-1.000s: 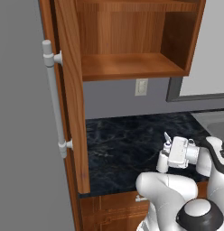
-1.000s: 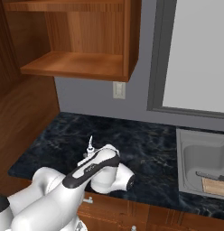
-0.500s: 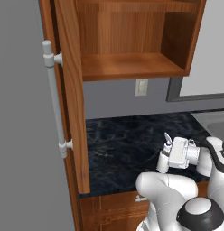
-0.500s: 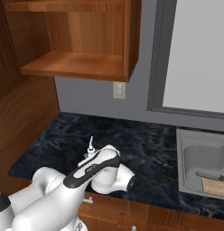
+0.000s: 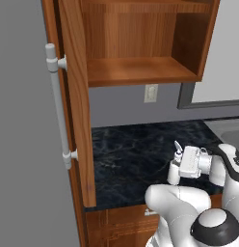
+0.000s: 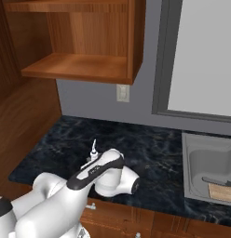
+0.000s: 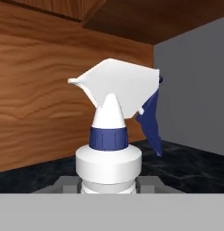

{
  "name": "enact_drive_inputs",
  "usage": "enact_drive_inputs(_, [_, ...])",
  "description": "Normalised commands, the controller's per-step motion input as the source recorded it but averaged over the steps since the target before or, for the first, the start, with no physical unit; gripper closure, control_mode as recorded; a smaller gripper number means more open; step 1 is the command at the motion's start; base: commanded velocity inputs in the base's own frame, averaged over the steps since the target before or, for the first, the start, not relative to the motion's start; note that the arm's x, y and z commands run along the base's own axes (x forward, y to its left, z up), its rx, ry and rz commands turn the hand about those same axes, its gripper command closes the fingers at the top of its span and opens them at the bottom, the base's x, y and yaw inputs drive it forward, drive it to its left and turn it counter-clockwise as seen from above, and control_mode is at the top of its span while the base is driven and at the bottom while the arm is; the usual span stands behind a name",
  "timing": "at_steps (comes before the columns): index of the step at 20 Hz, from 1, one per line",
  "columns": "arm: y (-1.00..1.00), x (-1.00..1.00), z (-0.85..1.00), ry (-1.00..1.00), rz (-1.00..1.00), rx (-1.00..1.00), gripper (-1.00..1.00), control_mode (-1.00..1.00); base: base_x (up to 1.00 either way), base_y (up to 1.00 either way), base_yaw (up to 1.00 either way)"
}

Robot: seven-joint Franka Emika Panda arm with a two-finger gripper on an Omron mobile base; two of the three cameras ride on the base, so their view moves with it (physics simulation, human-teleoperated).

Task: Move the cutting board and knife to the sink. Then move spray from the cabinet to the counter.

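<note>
The white spray bottle (image 7: 114, 118), with a blue collar and blue trigger, stands upright in my gripper (image 7: 109, 185), which is shut on its neck. The spray (image 5: 175, 166) hangs low over the front of the black counter (image 5: 126, 154), held by the gripper (image 5: 182, 169); whether it touches the worktop I cannot tell. From the right, just the spray's upper part (image 6: 93, 148) pokes above my arm. The cabinet (image 5: 136, 70) is open, its shelf bare. In the sink (image 6: 201, 160) lie the cutting board (image 6: 222, 192) and the knife (image 6: 220, 181).
The cabinet door (image 5: 75, 111) stands swung out at the left with its silver bar handle (image 5: 58, 106). A wall socket (image 5: 150, 92) sits under the cabinet, and a grey window frame (image 6: 164, 60) rises behind the sink. A wooden side panel (image 6: 24, 116) bounds the counter's left.
</note>
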Motion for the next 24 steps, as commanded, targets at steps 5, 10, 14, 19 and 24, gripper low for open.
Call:
enact_drive_inputs(5, [-0.02,0.09,-0.28,0.05,0.03,0.0,1.0,-1.0,0.0,0.0,0.0])
enact_drive_inputs(10, [-0.04,0.05,-0.25,0.01,0.03,0.0,1.0,-1.0,0.0,0.0,0.0])
enact_drive_inputs(14, [-0.01,0.03,-0.26,0.0,0.03,0.0,1.0,-1.0,0.0,0.0,0.0])
enact_drive_inputs(19, [-0.01,0.0,-0.26,0.0,0.03,0.0,-1.0,-1.0,0.0,0.0,0.0])
enact_drive_inputs(24, [0.0,0.0,-0.25,0.01,0.02,0.0,-1.0,-1.0,0.0,0.0,0.0])
